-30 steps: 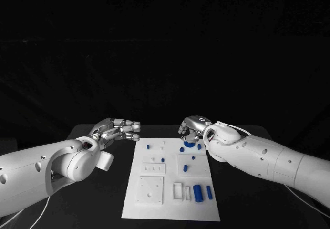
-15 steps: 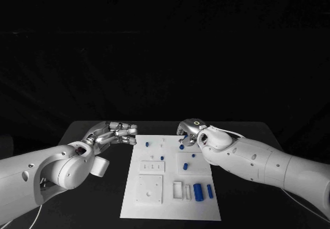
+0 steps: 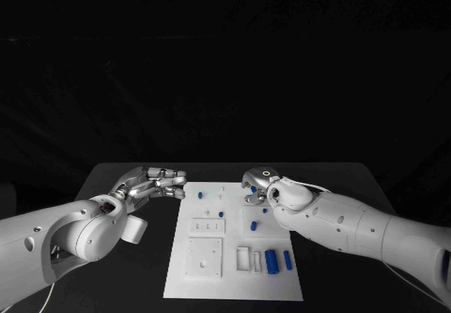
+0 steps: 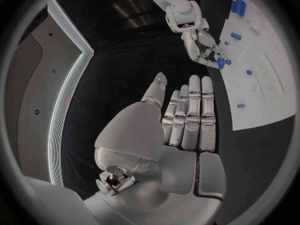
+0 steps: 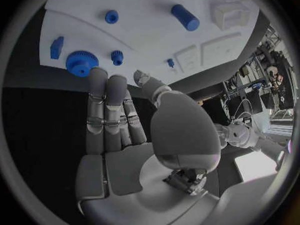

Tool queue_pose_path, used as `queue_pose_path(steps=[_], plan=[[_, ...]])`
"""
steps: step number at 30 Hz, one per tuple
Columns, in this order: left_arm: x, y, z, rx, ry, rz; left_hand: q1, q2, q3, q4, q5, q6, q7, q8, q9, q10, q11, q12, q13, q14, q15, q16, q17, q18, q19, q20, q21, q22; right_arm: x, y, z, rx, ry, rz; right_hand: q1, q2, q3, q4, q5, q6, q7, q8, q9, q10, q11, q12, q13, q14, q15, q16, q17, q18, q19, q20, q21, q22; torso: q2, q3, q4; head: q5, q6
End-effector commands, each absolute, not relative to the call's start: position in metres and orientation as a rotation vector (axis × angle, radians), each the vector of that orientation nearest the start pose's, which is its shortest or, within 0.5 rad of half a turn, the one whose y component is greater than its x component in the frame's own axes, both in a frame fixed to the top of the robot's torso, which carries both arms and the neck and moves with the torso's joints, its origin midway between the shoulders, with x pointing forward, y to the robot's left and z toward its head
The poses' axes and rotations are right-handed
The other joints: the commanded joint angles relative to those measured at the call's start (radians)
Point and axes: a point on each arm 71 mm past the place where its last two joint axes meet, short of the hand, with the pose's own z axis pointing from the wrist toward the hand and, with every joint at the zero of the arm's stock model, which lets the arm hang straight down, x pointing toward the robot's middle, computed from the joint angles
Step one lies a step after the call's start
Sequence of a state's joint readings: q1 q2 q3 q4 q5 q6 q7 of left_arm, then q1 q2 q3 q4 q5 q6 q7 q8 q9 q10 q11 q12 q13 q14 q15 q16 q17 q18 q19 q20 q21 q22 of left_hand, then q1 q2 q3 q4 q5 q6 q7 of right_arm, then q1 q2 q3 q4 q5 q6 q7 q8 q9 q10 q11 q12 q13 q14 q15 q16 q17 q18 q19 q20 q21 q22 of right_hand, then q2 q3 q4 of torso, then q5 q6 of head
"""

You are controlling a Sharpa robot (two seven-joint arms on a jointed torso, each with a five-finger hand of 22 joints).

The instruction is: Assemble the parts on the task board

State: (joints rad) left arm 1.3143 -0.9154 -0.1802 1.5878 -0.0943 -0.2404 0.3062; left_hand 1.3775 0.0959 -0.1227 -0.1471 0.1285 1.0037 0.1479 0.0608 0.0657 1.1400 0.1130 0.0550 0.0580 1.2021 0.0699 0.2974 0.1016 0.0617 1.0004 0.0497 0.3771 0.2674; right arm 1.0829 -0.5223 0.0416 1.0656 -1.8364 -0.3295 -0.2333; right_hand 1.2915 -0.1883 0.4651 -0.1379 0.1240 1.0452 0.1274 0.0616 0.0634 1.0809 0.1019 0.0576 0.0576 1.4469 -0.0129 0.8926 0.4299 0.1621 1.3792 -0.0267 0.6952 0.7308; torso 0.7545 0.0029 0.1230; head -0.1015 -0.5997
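while both white arms reach in over the black table (image 3: 113,171), neither one is holding anything. biggest thing on there is the flat white rectangular task board (image 3: 235,287), lying in the middle of the table and running away from the robot.

the left hand (image 3: 150,182) sits over the dark tabletop just beside the board's far left corner, off the board itself. in the left wrist view its fingers (image 4: 194,115) are stretched out straight, side by side, with the thumb a bit apart, nothing in the palm, so it's open and empty.

the right hand (image 3: 257,180) is over the far right part of the board. in the right wrist view its fingers (image 5: 103,105) are also straight and together, thumb off to the side, nothing pinched. the fingertips end right at the blue toothed gear wheel (image 5: 81,63) near the board's edge, but i can't tell if they actually touch it or just hover beside it.

smaller bits: near the front right of the board there's a chunky blue cylinder (image 3: 272,261) lying flat with a thinner blue rod (image 3: 287,260) just beside it, and a white slotted block (image 3: 242,259) next to those. a short blue peg (image 3: 253,226) sits mid-board, a small blue stud (image 3: 221,214) left of that, and another small blue piece (image 3: 201,195) up by the far left corner. a little blue clip-shaped piece (image 5: 57,47) lies just beside the gear.
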Motion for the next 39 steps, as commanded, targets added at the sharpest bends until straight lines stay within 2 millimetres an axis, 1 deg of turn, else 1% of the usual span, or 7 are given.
queue_pose_path(steps=[1, 9, 11, 14, 28, 33, 39], plan=[[0.4743, 0.2189, -0.1733, -0.967, 1.625, -1.499, -0.005, -0.008, 0.001, -0.006, 0.001, -0.003, 0.000, 0.001, -0.001, -0.007, 0.003, 0.003, 0.001, -0.008, 0.001, 0.006, -0.001, -0.009, -0.005, 0.001, 0.007, 0.001, 0.5449, -0.1709, -0.2459, -0.305, 1.612, 0.248, 0.010, -0.002, 0.003, -0.006, 0.000, -0.001, 0.000, -0.001, -0.002, -0.006, -0.001, -0.001, 0.000, -0.001, 0.006, 0.006, -0.002, 0.010, 0.009, 0.001, -0.014, 0.015, 0.010, 0.0019, 0.0041, -0.002, 0.001], [0.4744, 0.2194, -0.1730, -0.967, 1.625, -1.498, -0.006, -0.008, 0.002, -0.007, 0.001, -0.003, 0.000, 0.001, -0.001, -0.009, 0.004, 0.003, 0.002, -0.009, 0.001, 0.007, -0.002, -0.008, -0.005, 0.002, 0.008, 0.002, 0.5444, -0.1712, -0.2502, -0.319, 1.631, 0.235, 0.000, -0.001, 0.031, -0.017, 0.000, 0.012, -0.001, -0.001, -0.002, 0.008, -0.004, 0.000, 0.000, -0.002, 0.005, 0.010, -0.006, 0.008, 0.023, -0.001, -0.065, 0.089, 0.023, 0.0021, 0.0065, -0.002, 0.005], [0.4744, 0.2196, -0.1730, -0.967, 1.625, -1.498, -0.007, -0.009, 0.002, -0.007, 0.000, -0.004, 0.001, 0.001, -0.001, -0.012, 0.004, 0.003, 0.002, -0.009, 0.002, 0.007, -0.002, -0.007, -0.006, 0.003, 0.008, 0.003, 0.5442, -0.1712, -0.2511, -0.323, 1.635, 0.231, 0.001, -0.001, 0.037, -0.020, 0.016, 0.014, -0.002, 0.000, -0.001, 0.010, -0.004, 0.000, 0.000, -0.002, 0.004, 0.009, -0.006, 0.008, 0.024, -0.001, -0.070, 0.096, 0.026, 0.0026, 0.0069, -0.003, 0.005], [0.4744, 0.2200, -0.1729, -0.968, 1.625, -1.498, -0.007, -0.009, 0.002, -0.007, 0.000, -0.004, 0.001, 0.001, -0.001, -0.012, 0.004, 0.003, 0.002, -0.009, 0.002, 0.007, -0.002, -0.007, -0.006, 0.003, 0.008, 0.003, 0.5442, -0.1716, -0.2519, -0.329, 1.638, 0.222, -0.003, -0.004, 0.058, -0.031, 0.031, 0.015, -0.002, 0.000, -0.001, 0.012, -0.004, 0.000, 0.000, -0.002, 0.004, 0.010, -0.005, 0.009, 0.026, -0.002, -0.076, 0.114, 0.029, 0.0028, 0.0078, -0.004, 0.005], [0.4750, 0.2222, -0.1712, -0.967, 1.622, -1.496, -0.009, -0.010, 0.003, -0.006, 0.000, -0.004, 0.001, 0.001, -0.001, -0.013, 0.005, 0.003, 0.002, -0.011, 0.002, 0.007, -0.004, -0.007, -0.007, 0.003, 0.008, 0.005, 0.5443, -0.1742, -0.2543, -0.340, 1.649, 0.195, -0.013, -0.001, 0.113, -0.047, 0.036, 0.026, -0.003, 0.000, -0.001, 0.023, -0.006, 0.000, 0.000, -0.003, 0.003, 0.014, -0.003, 0.009, 0.039, -0.003, -0.113, 0.193, 0.037, 0.0029, 0.0065, -0.003, 0.008], [0.4751, 0.2223, -0.1708, -0.967, 1.624, -1.496, -0.009, -0.010, 0.004, -0.006, 0.000, -0.004, 0.001, 0.001, -0.001, -0.013, 0.005, 0.003, 0.002, -0.011, 0.003, 0.007, -0.005, -0.006, -0.008, 0.004, 0.008, 0.005, 0.5452, -0.1753, -0.2545, -0.336, 1.645, 0.188, -0.020, 0.004, 0.136, -0.046, 0.030, 0.031, -0.004, 0.000, -0.001, 0.028, -0.007, 0.000, 0.000, -0.004, 0.002, 0.014, -0.003, 0.009, 0.042, -0.004, -0.128, 0.216, 0.040, 0.0022, 0.0070, -0.002, 0.009], [0.4753, 0.2221, -0.1708, -0.968, 1.627, -1.496, -0.010, -0.011, 0.004, -0.005, 0.001, -0.005, 0.002, 0.001, -0.001, -0.013, 0.005, 0.003, 0.002, -0.010, 0.002, 0.007, -0.006, -0.006, -0.008, 0.004, 0.008, 0.006, 0.5466, -0.1776, -0.2546, -0.328, 1.638, 0.179, -0.028, 0.011, 0.172, -0.035, 0.004, 0.042, -0.005, 0.000, -0.001, 0.039, -0.009, -0.001, 0.000, -0.003, 0.002, 0.014, -0.004, 0.007, 0.045, -0.004, -0.137, 0.236, 0.041, 0.0001, 0.0056, -0.001, 0.013]])
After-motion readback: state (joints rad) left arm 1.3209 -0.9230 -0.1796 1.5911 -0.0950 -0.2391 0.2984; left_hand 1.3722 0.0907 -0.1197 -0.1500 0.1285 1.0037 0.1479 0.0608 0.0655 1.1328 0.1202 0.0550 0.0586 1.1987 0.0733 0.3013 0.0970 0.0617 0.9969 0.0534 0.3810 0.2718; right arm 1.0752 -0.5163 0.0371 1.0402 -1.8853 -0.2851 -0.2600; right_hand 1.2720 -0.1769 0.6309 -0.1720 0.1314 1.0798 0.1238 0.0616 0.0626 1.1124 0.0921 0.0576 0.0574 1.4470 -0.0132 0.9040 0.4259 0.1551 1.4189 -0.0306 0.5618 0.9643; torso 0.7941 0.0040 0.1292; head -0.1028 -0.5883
